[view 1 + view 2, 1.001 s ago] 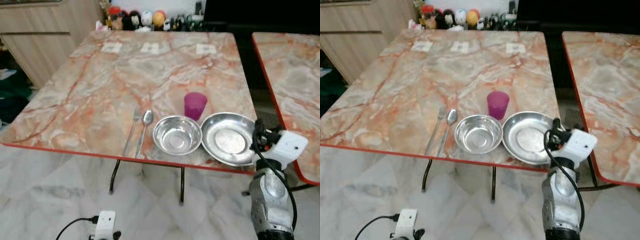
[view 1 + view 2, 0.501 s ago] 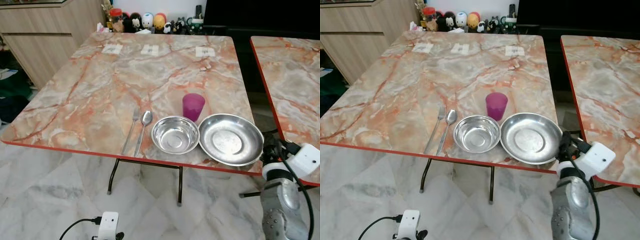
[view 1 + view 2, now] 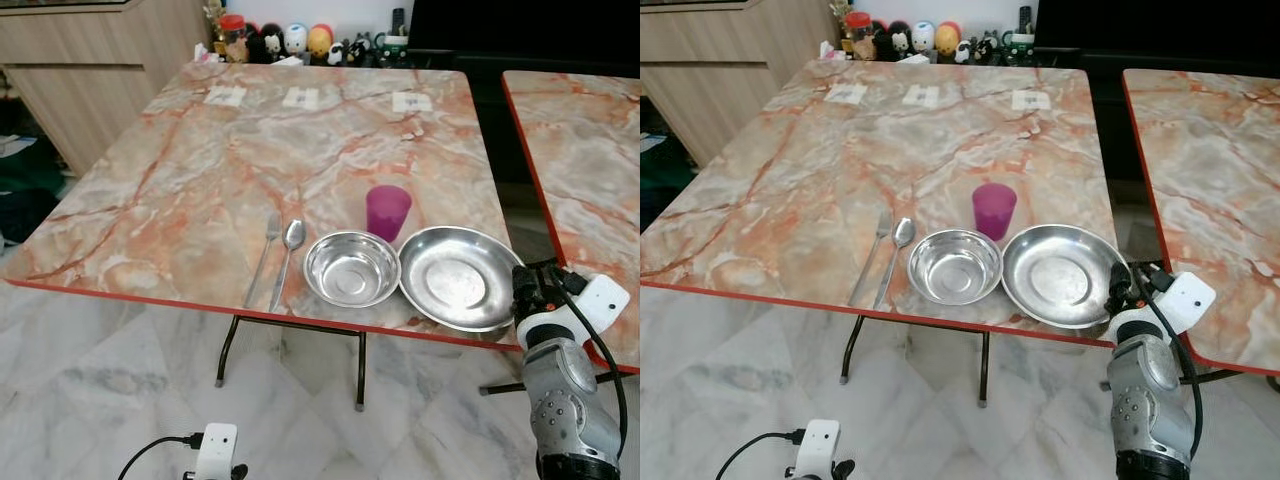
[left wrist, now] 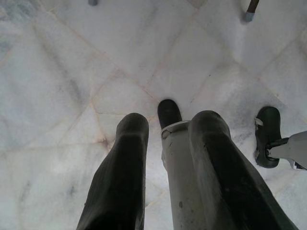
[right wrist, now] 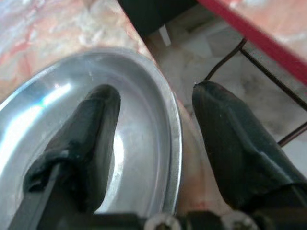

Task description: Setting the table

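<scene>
Right hand [image 5: 153, 143]: you've moved it back to the plate [image 3: 458, 277] rim; fingers apart, straddling it
Left hand [image 4: 168, 158]: fingers apart; low above floor [image 4: 72, 72]
Hidden: contact with rim unclear

- Table [image 3: 200, 190]: orange-pink marble pattern with grey veins, red edge.
- Cup [image 3: 387, 212]: magenta.
- Plate [image 3: 460, 278], bowl [image 3: 351, 269], spoon [image 3: 287, 257] and fork [image 3: 266, 257]: shiny silver.
- Floor [image 3: 90, 380]: pale grey-white marble tiles.
- Right gripper [image 5: 153, 143]: black fingers.
- Cabinet [image 3: 90, 50], far left: light wood.
</scene>
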Controlling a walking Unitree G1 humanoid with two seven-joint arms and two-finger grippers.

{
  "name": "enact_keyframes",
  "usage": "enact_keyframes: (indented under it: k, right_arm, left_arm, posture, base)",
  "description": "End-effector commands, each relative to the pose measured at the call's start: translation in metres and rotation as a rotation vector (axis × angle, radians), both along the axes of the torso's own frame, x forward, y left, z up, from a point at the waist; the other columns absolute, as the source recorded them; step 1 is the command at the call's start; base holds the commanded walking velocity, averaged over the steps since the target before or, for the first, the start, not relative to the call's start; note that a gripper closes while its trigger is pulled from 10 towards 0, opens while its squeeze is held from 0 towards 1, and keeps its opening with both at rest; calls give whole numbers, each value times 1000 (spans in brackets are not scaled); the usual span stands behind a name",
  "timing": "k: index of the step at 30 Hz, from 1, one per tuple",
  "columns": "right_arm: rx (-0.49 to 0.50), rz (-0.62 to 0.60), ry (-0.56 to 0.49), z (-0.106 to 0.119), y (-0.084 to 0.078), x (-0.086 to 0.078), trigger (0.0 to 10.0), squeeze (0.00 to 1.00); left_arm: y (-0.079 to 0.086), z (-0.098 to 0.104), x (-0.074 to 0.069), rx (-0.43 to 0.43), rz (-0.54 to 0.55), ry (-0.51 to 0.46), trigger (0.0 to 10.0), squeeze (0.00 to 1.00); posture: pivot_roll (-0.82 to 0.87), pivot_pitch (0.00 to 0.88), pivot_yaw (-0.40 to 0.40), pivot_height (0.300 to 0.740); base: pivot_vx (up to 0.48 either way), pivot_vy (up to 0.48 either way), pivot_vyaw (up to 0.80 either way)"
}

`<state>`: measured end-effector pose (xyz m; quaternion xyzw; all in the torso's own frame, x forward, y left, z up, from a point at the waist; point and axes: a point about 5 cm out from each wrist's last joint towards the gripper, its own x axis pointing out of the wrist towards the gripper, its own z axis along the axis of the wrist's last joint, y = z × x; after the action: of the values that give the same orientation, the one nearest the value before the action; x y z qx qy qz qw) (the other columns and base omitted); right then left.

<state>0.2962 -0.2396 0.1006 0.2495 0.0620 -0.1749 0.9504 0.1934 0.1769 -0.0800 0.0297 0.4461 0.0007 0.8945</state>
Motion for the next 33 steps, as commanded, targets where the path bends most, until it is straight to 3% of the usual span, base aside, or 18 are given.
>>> enact_keyframes:
  k: [1,7,8,10,11,12,13,24,25,26,28,29,33]
  right_arm:
    - [1,2,32,-4,-1,0,10000,0]
    - [15,-7,67,-11,-4,-2,10000,0]
    - [20,-6,77,-13,-5,-2,39,0]
    - [21,-6,81,-14,-5,-2,39,0]
    - [28,6,82,-15,-3,-1,1098,0]
    - [28,6,82,-15,-3,-1,1098,0]
    - [29,26,84,-15,2,1,10000,0]
    - [35,39,70,-14,5,4,10000,0]
    - [34,40,73,-14,5,4,9608,0]
    - [33,40,76,-14,5,4,5176,0]
    - [33,39,79,-15,6,4,5176,0]
    - [33,40,77,-15,6,5,0,0]
    - [33,39,76,-15,6,5,0,0]
  left_arm:
    - [3,-4,-8,11,-11,34,10000,0]
    - [3,-4,-8,14,-13,36,10000,0]
    - [3,-4,-8,14,-14,37,10000,0]
    - [3,-4,-8,14,-14,37,10000,0]
    - [3,-4,-8,13,-14,36,10000,0]
    - [3,-4,-8,13,-14,36,10000,0]
    - [3,-4,-8,14,-15,36,10000,0]
    - [3,-4,-8,18,-14,36,10000,0]
    - [3,-4,-8,18,-14,36,10000,0]
    - [3,-4,-8,17,-14,36,10000,0]
    - [3,-4,-8,16,-13,36,10000,0]
    - [3,-4,-8,16,-13,36,10000,0]
    - [3,-4,-9,16,-14,37,10000,0]
  posture:
    - [-99,100,16,740]
    - [-100,102,19,740]
    - [-100,103,19,740]
    - [-101,103,19,740]
    - [-98,103,20,740]
    - [-98,103,20,740]
    - [-99,102,20,740]
    - [-97,102,19,740]
    - [-95,101,18,740]
    - [-95,102,18,740]
    - [-95,102,18,740]
    - [-94,102,17,740]
    - [-95,103,18,740]
  base:
    - [0,0,0]
    - [0,0,0]
    - [0,0,0]
    - [0,0,0]
    - [0,0,0]
    - [0,0,0]
    - [0,0,0]
    - [0,0,0]
    - [0,0,0]
    - [0,0,0]
    - [0,0,0]
    - [0,0,0]
    - [0,0,0]
